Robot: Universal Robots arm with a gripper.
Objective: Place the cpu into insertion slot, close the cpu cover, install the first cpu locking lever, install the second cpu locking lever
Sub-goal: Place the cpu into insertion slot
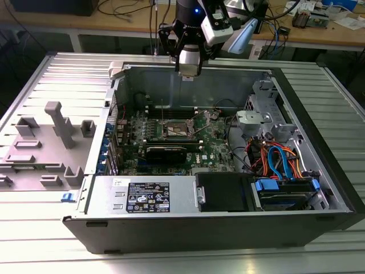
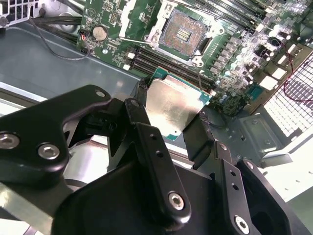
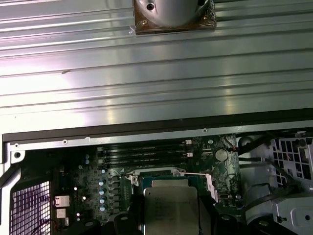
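Observation:
The cpu, a flat square chip with a dull silver top and a green edge, is clamped between the black fingers of my gripper, which is shut on it. In the first wrist view the cpu hangs in front of the board, partly covering the insertion slot. In the second wrist view the insertion slot lies bare, with a dark centre and a silvery rim, some way beyond the chip. The cpu cover looks swung open beside it. In the exterior view my gripper hovers high above the insertion slot.
The open computer case rests on a ribbed metal table. Inside are a black card, a power supply, and blue and orange cables at the exterior view's right. A grey fixture stands outside at its left.

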